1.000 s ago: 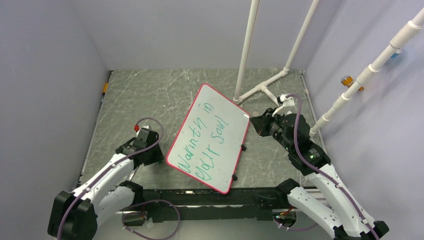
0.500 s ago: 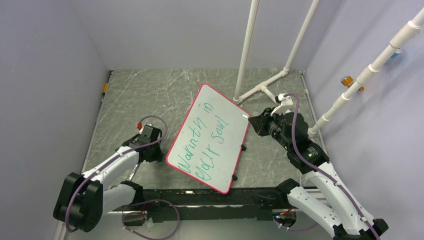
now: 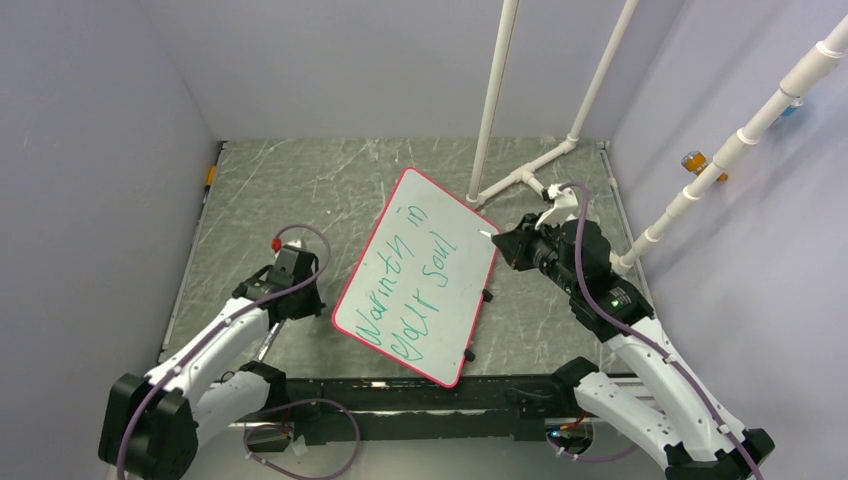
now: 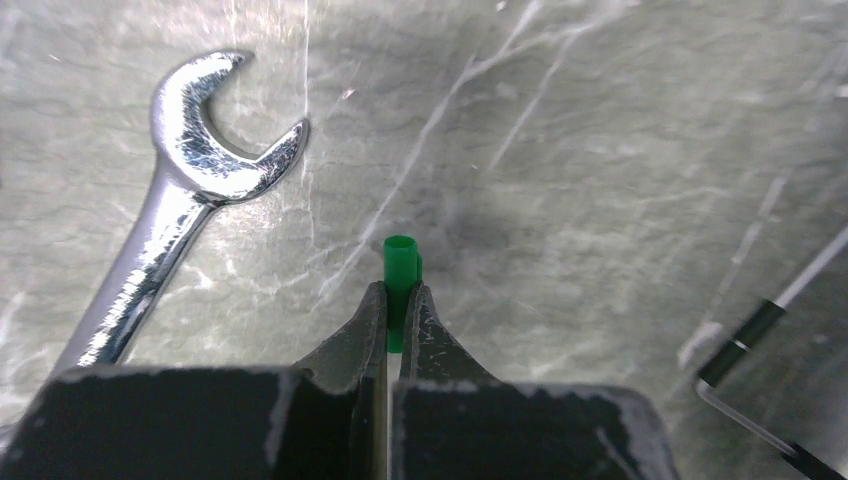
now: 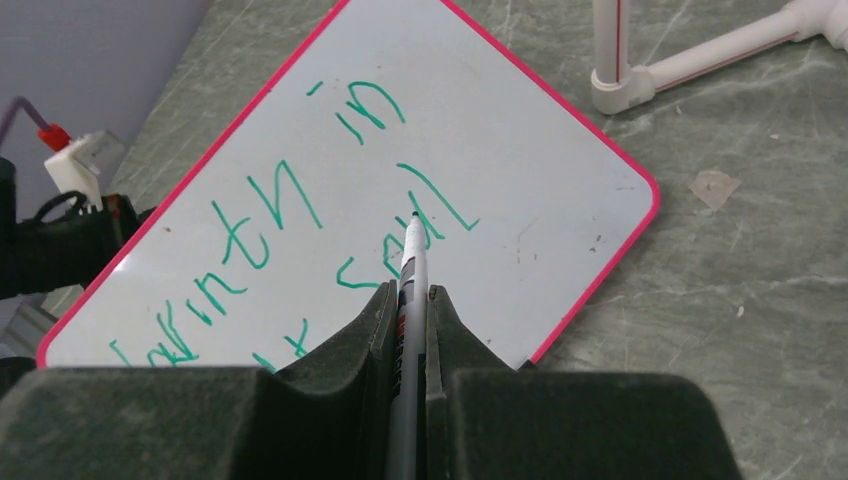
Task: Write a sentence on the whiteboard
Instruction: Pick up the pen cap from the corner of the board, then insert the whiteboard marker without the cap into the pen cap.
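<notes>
Left wrist view has the left gripper (image 4: 397, 292) pressed together on a green marker cap (image 4: 400, 262), whose free end points away from the wrist. The right gripper (image 5: 408, 292) pinches the marker (image 5: 411, 255), its tip over the whiteboard (image 5: 540, 150), clear of the surface. The whiteboard lies flat between the arms, and the sentence (image 3: 412, 285) looks finished in two green lines. Capping seems the step in hand: keep the tip clear of the whiteboard so no stray stroke marks the lettering, line up cap and tip on one axis, then push straight. A wrench (image 4: 185, 210) lies left of the whiteboard, beside the cap. A white pipe frame (image 3: 520, 178) stands just beyond the whiteboard's far corner, crowding the right arm.
</notes>
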Robot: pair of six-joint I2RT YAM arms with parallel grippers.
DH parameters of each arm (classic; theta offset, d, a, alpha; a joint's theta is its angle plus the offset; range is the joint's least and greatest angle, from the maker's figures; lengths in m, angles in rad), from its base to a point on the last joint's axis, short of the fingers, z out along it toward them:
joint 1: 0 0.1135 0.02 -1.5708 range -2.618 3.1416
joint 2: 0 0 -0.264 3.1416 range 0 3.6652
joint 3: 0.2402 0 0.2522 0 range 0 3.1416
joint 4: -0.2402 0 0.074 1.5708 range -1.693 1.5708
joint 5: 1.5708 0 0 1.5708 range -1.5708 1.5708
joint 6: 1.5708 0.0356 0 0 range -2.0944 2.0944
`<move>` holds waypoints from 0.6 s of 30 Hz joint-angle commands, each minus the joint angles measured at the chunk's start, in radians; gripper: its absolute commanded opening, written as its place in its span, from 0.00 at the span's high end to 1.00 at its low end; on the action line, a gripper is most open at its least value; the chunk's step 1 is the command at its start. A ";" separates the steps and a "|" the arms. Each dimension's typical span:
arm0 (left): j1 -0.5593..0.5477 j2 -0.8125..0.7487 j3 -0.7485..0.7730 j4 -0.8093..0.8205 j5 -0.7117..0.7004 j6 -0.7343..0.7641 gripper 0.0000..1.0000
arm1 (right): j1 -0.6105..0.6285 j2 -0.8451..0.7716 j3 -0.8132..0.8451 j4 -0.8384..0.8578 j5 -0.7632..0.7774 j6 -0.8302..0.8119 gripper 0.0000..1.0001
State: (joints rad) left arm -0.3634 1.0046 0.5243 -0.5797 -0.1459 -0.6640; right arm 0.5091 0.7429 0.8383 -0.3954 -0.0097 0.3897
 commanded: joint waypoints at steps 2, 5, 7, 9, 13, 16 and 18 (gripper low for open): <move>-0.003 -0.091 0.173 -0.151 -0.034 0.074 1.00 | -0.002 0.009 0.089 0.044 -0.063 -0.021 1.00; -0.003 -0.133 0.248 -0.225 -0.068 0.099 1.00 | -0.003 0.022 0.118 0.041 -0.104 -0.026 1.00; -0.003 -0.157 0.295 -0.268 -0.096 0.138 1.00 | -0.002 0.028 0.134 0.041 -0.143 -0.029 1.00; -0.003 -0.176 0.335 -0.279 -0.118 0.189 1.00 | -0.001 0.034 0.150 0.040 -0.170 -0.033 1.00; -0.002 -0.196 0.413 -0.260 -0.121 0.292 1.00 | -0.002 0.046 0.184 0.027 -0.210 -0.047 1.00; -0.002 -0.181 0.500 -0.235 -0.092 0.359 1.00 | -0.001 0.058 0.209 0.014 -0.226 -0.053 1.00; -0.003 -0.158 0.554 -0.215 -0.003 0.410 1.00 | -0.002 0.060 0.222 0.008 -0.240 -0.054 1.00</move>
State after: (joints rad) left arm -0.3634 0.8261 0.9688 -0.8360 -0.2310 -0.3897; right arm 0.5095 0.8001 0.9989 -0.4004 -0.1978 0.3573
